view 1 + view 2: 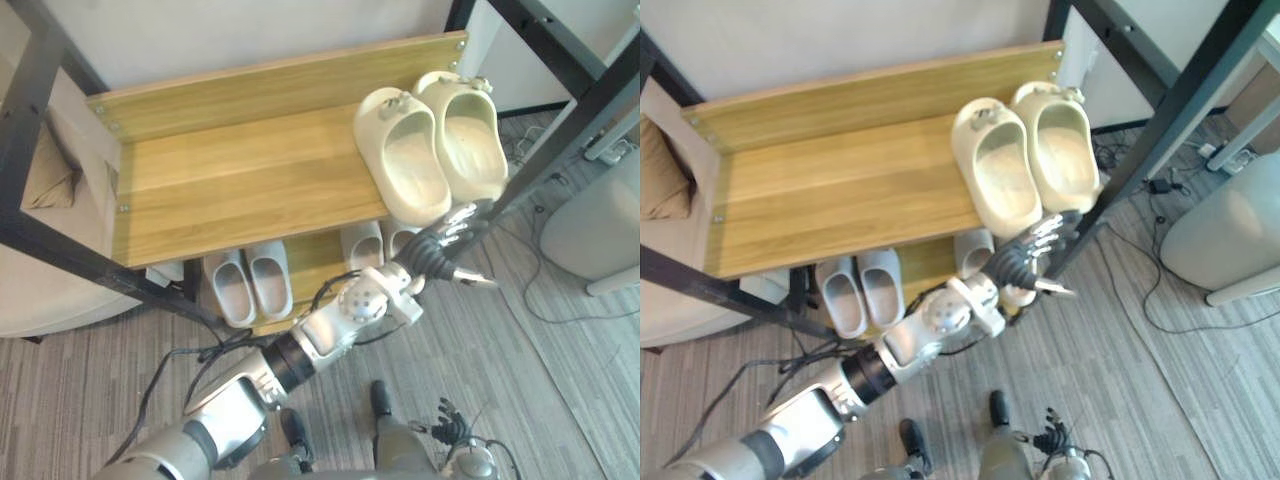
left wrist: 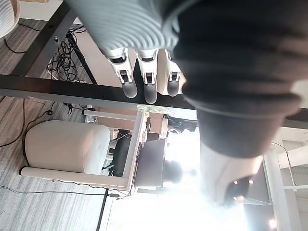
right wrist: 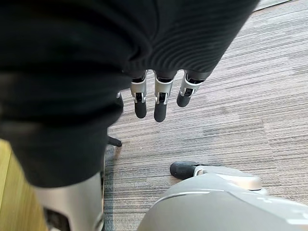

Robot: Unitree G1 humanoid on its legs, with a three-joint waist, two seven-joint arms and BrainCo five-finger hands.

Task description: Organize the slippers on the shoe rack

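A pair of cream slippers (image 1: 405,155) stands side by side at the right end of the wooden shoe rack's top shelf (image 1: 240,180), heels toward the front. On the lower shelf sit a grey pair (image 1: 250,285) and a white pair (image 1: 365,245), the white one partly hidden by my arm. My left hand (image 1: 447,245) hovers just below the front right corner of the top shelf, under the cream slippers' heels, open and holding nothing. Its fingers (image 2: 147,82) are straight. My right hand (image 1: 448,420) hangs low over the carpet, open, with its fingers (image 3: 161,103) pointing down.
A black metal frame post (image 1: 570,130) slants right beside the rack's right end, close to my left hand. A beige cushioned seat (image 1: 40,290) lies left of the rack. A pale round stool (image 1: 600,225) and floor cables (image 1: 520,150) are on the right.
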